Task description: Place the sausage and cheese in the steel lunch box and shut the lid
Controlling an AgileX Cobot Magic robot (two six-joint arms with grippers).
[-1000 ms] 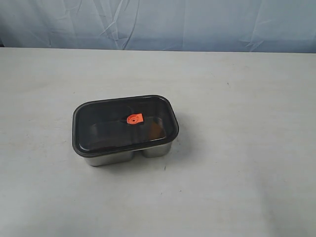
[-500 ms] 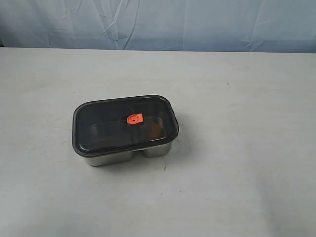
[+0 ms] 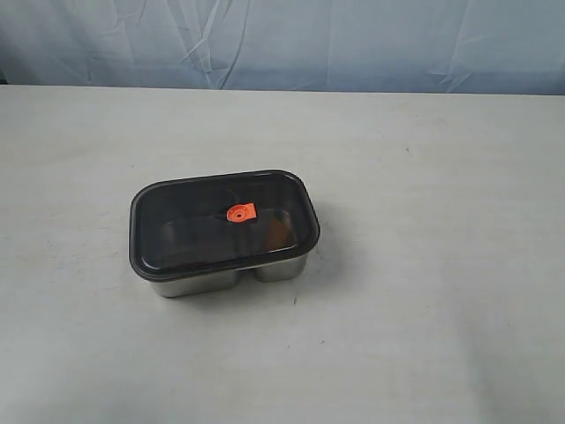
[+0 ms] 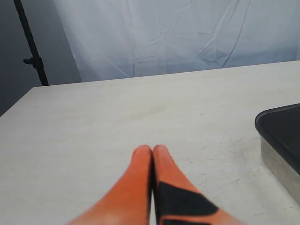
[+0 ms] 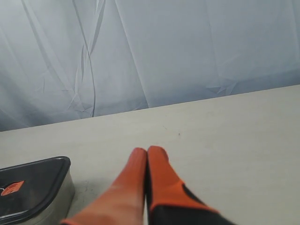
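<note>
Lid (image 3: 185,225) on lunch box (image 3: 190,284), toward nine o'clock of counter (image 3: 424,309) centre; left jaws and right jaws together, empty.

Pale off-white table (image 3: 424,309) with a faintly mottled, scuffed top and a few tiny dark specks, filling the whole lower part of the exterior view. Behind its far edge, a wrinkled light-blue backdrop cloth (image 3: 353,44), hanging in creases and folds across the full width. In the left wrist view, a thin black stand pole (image 4: 26,30) with a small clamp knob, tilted in frame past the table's corner, beside the cloth's edge and against a dark grey wall (image 4: 9,93).
</note>
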